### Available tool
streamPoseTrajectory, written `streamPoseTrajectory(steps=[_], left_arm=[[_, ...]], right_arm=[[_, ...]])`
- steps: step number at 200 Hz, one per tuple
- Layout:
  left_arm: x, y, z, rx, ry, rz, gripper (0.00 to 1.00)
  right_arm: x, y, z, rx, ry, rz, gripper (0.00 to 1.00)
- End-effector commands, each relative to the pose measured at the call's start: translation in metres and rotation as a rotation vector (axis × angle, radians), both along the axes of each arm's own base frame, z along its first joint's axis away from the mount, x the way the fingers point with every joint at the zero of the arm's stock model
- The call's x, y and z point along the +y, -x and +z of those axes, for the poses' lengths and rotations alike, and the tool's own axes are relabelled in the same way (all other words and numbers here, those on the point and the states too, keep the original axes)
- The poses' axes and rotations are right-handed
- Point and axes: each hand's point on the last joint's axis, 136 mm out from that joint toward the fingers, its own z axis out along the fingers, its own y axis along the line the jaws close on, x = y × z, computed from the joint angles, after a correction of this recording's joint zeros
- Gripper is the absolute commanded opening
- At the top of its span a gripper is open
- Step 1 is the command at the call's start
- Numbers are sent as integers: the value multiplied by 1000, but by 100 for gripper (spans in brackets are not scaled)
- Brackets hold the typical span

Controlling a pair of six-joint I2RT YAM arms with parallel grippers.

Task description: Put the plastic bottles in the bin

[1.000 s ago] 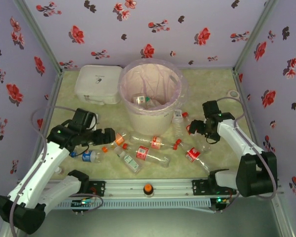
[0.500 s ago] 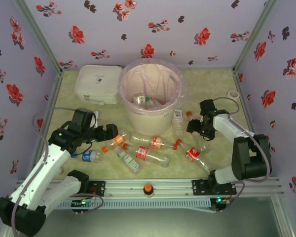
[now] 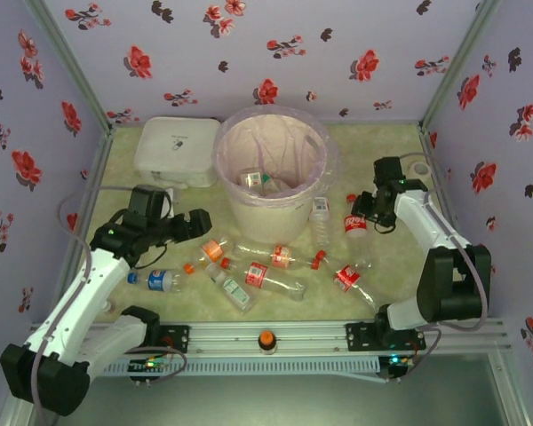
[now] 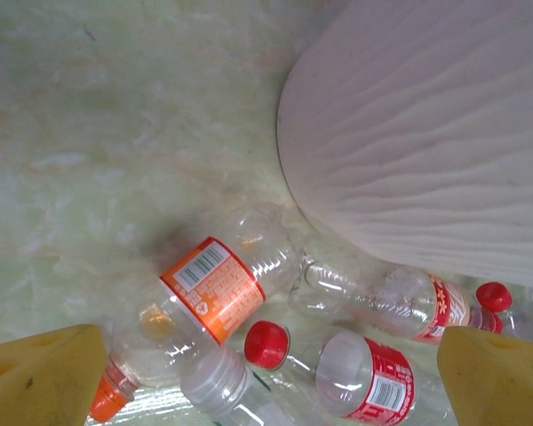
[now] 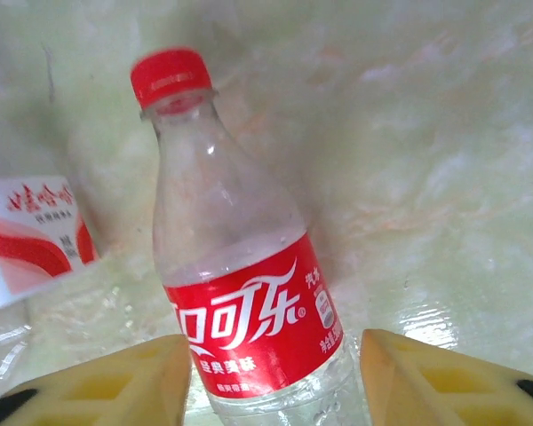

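Seen from overhead, a round white bin (image 3: 275,217) lined with a translucent pink bag stands at centre frame on a pale green marbled desk (image 3: 373,146). A few bottles lie inside it. A white lidded box (image 3: 176,151) with rounded corners sits just left of the bin. Loose clear plastic bottles (image 3: 262,271) lie scattered below the bin, with a blue-capped bottle (image 3: 163,280) furthest left. To the right of the bin, the right hand (image 3: 358,219) is poised over a red-label bottle (image 3: 356,226). The left hand (image 3: 198,224) hovers at the left end of the scatter.

The right wrist view adds detail. Its yellow fingers (image 5: 115,382) sit open on either side of the glossy red label, and the red cap points up the frame.

In the left wrist view, that hand's fingers are spread wide and hold nothing. Below them lies an orange-label bottle (image 4: 209,288) with an orange cap, close to the bin's rippled white wall.
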Motion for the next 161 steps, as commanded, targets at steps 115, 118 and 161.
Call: streamPoseTrajectory(steps=[115, 118, 161], left_arm=[[-8, -26, 16, -108, 22, -40, 98], [-8, -26, 16, -106, 22, -38, 98], [-3, -28, 14, -92, 7, -23, 98]], right_arm=[[9, -20, -56, 304, 17, 201, 82], [9, -20, -58, 308, 19, 203, 82], [7, -36, -70, 308, 17, 180, 58]])
